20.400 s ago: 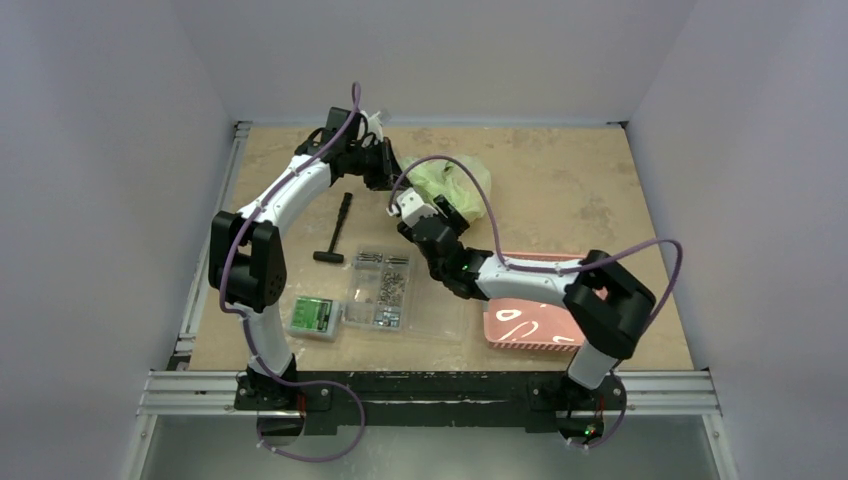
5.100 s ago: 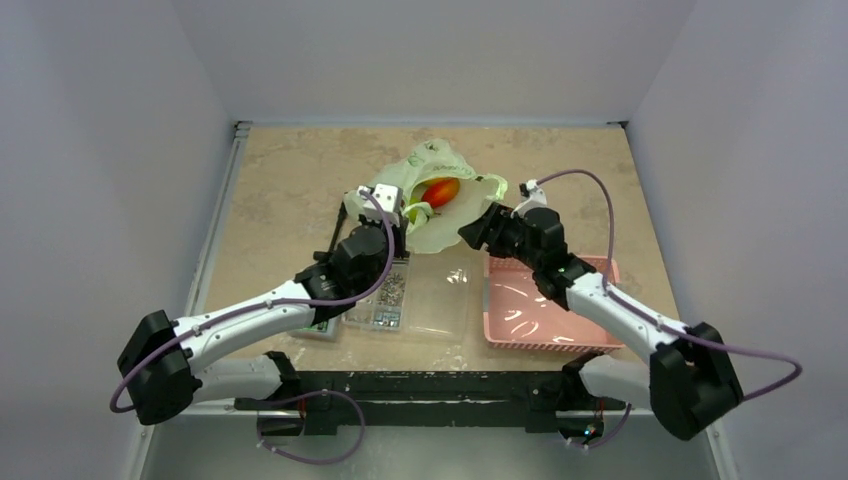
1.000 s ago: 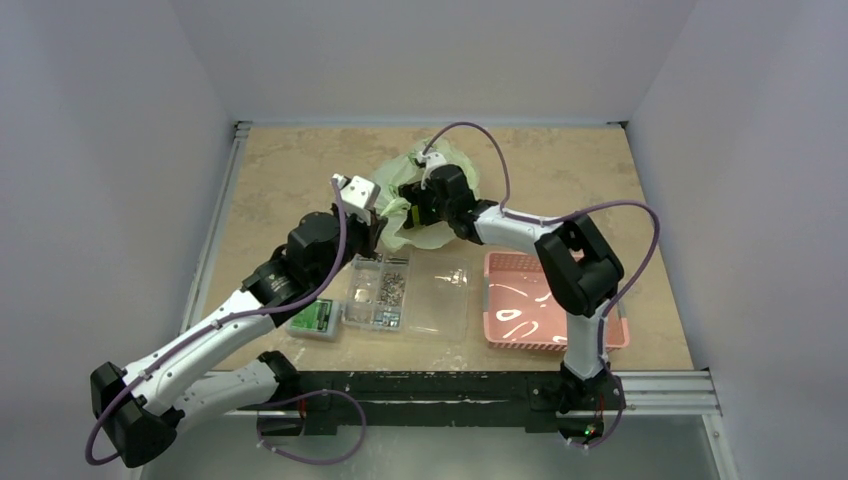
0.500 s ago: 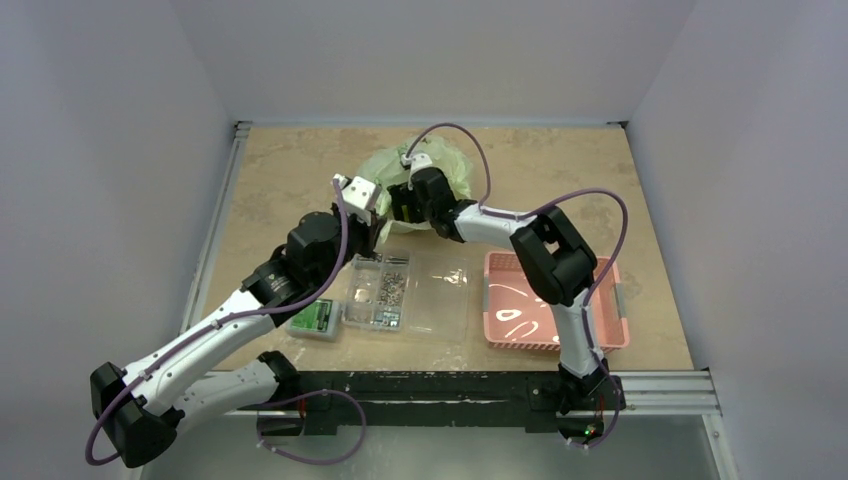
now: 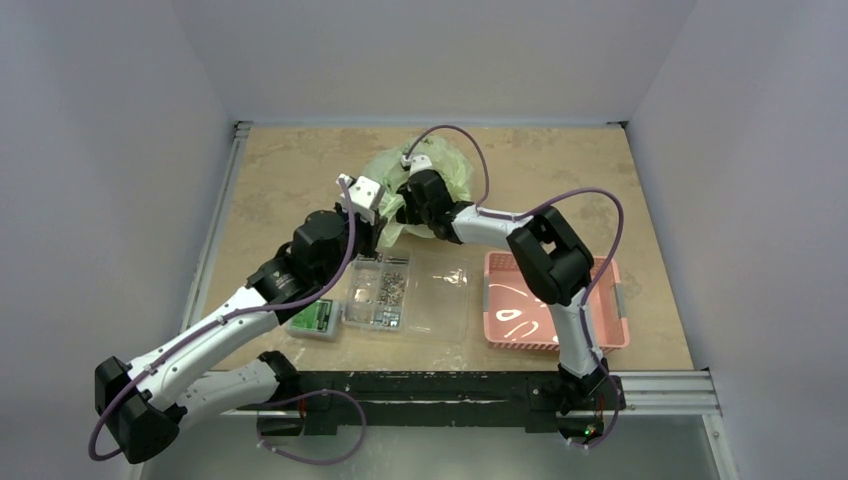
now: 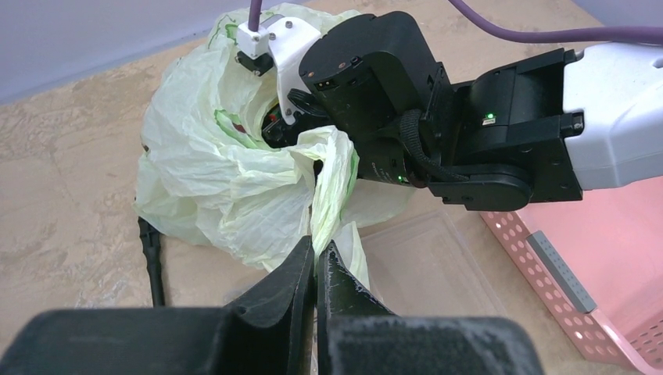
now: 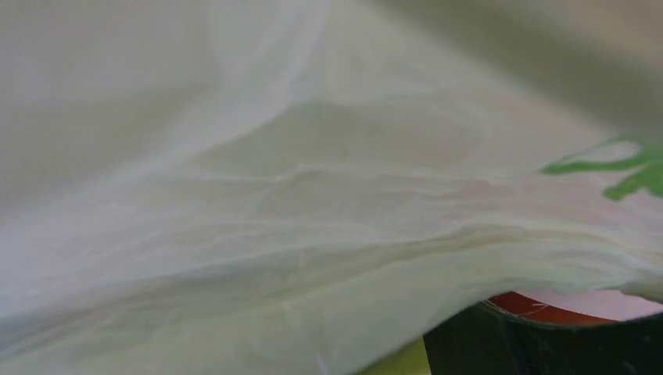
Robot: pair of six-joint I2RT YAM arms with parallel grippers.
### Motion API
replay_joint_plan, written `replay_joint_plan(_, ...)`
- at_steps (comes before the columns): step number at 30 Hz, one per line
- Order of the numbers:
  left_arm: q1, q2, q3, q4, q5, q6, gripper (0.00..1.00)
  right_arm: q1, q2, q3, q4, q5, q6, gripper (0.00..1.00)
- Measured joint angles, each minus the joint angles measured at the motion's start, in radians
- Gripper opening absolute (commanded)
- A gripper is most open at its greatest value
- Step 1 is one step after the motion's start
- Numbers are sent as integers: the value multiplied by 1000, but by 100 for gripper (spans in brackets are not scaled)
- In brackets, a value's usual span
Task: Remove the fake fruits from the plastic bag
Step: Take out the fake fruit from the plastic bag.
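Beige tabletop (image 5: 570, 170), one plastic bag (image 6: 203, 180), left jaws tight on it, right jaws inside (grip untellable)

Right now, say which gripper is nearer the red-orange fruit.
Right. The right gripper is inside the plastic bag by the red-orange fruit; the left gripper pinches the bag's edge outside.

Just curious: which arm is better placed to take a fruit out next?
Probably right. The right hand reaches into the bag, a red-orange piece beside its finger; the left hand is pinching the bag's edge.
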State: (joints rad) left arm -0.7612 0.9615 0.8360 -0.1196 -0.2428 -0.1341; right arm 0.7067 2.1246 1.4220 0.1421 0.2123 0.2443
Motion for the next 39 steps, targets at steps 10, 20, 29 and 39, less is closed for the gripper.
replay_joint_plan(10, 1, 16, 9, 1, 7, -4, 0, 0, -131, -37, -34, 7, 50, 4)
replay_joint_plan(20, 2, 16, 11, 1, 8, -5, 0, 0, -344, -121, -45, 6, 131, 0)
replay_joint_plan(29, 2, -8, 10, 4, -31, -4, 0, -1, -381, -167, -126, 28, 162, 1)
replay_joint_plan(39, 15, -100, -11, 72, -73, -3, 0, -1, -329, -164, -249, 44, 122, 0)
